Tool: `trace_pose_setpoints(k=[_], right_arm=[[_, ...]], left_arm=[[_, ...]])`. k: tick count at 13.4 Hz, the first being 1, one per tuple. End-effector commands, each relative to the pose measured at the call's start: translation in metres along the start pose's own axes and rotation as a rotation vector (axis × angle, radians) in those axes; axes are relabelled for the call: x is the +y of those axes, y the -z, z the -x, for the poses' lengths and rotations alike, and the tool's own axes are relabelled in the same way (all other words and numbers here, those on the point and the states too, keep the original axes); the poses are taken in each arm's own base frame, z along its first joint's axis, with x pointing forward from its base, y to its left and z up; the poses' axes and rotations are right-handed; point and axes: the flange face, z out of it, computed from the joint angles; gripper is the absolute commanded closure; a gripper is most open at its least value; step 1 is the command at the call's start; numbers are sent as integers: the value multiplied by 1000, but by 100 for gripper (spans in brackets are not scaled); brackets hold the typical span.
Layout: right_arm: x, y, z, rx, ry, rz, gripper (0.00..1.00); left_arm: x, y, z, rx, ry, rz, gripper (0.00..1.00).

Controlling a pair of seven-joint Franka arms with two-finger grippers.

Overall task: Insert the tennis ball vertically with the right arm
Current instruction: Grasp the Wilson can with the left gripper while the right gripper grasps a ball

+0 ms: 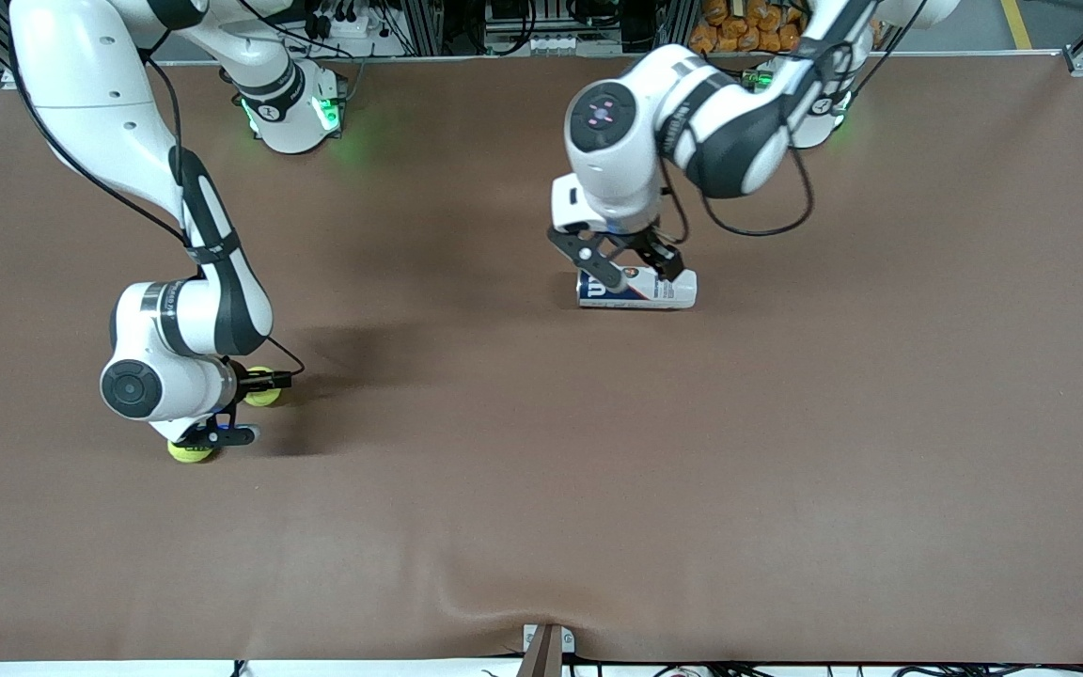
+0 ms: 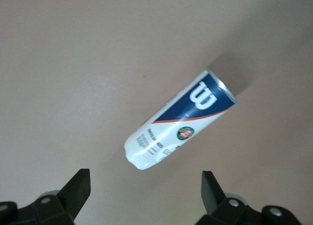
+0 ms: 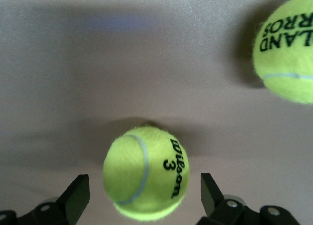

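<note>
A yellow-green tennis ball point(image 3: 145, 173) marked Wilson 3 lies on the brown table between the spread fingers of my right gripper point(image 3: 145, 195), which is open and touches nothing. A second tennis ball point(image 3: 287, 51) lies a little apart from it. In the front view my right gripper point(image 1: 245, 409) hangs low near the right arm's end of the table, with one ball point(image 1: 262, 392) and another point(image 1: 190, 452) beside it. A white and blue ball can point(image 1: 637, 288) lies on its side mid-table. My left gripper point(image 1: 629, 266) hovers open over the can point(image 2: 181, 120), empty point(image 2: 145, 191).
The brown cloth point(image 1: 786, 451) covers the whole table and ripples near the front edge point(image 1: 466, 602). A small clamp point(image 1: 546, 647) sits at the middle of that edge. The arm bases point(image 1: 292, 113) stand along the table's back edge.
</note>
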Motion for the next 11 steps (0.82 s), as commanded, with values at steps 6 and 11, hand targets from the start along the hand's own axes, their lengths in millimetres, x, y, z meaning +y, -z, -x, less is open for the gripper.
trace_pose_setpoints(k=[6,11], right_arm=[[8,4,-5,32,23,-21,41],[5,24,-7,47,49,-23,73]], left_arm=[[55,-55,33,125,-292,-35,0],[52,-94,36,205,-437,-16,0]])
